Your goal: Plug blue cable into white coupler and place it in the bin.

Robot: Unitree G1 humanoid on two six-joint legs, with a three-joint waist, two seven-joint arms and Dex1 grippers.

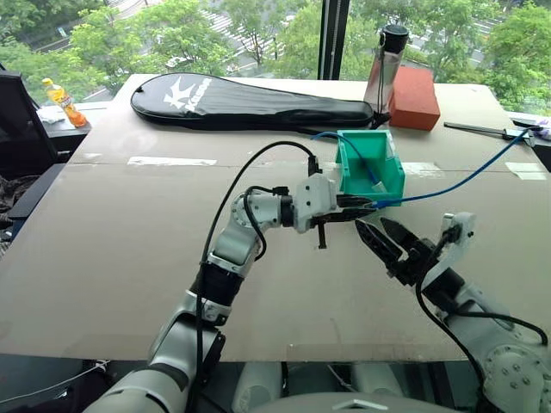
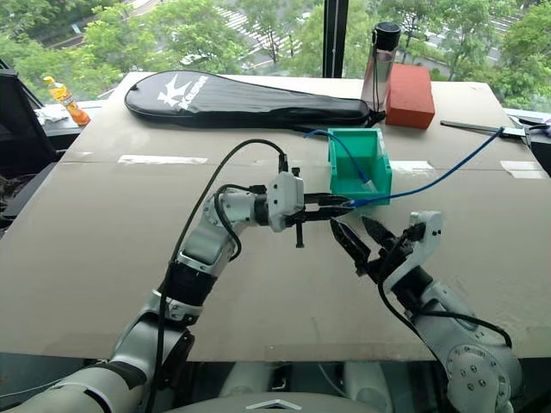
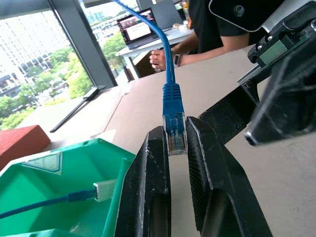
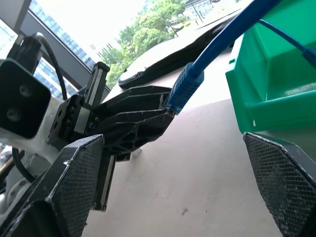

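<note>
1. The left pincer [image 1: 366, 206] is clamped on the plug end of a blue cable [image 1: 469, 178], held level just in front of the green bin [image 1: 392, 176]. In the left wrist view the clear plug [image 3: 175, 136] sits pinched between the two black fingers, with only its tip caught.
2. The right pincer [image 1: 379, 234] stands with its fingers apart, empty, just below and beside the held plug.
3. A second blue cable [image 1: 355, 151] lies in the bin, its pale end [image 3: 103, 190] resting on the bin floor. I cannot make out the white coupler for certain; that pale end may be it.
4. Risk: the grip on the plug looks shallow, so a tug from the long cable trailing across the bench [image 1: 129, 241] could twist or pull it out of the fingers.
5. Risk: the two pincers are close together, so a fast move by either arm could knock the plug askew.
6. Risk: with two near-identical cables, the wrong end could be picked from the bin.
7. Risk: the bin looks light, so a push against its wall could slide it.
</note>
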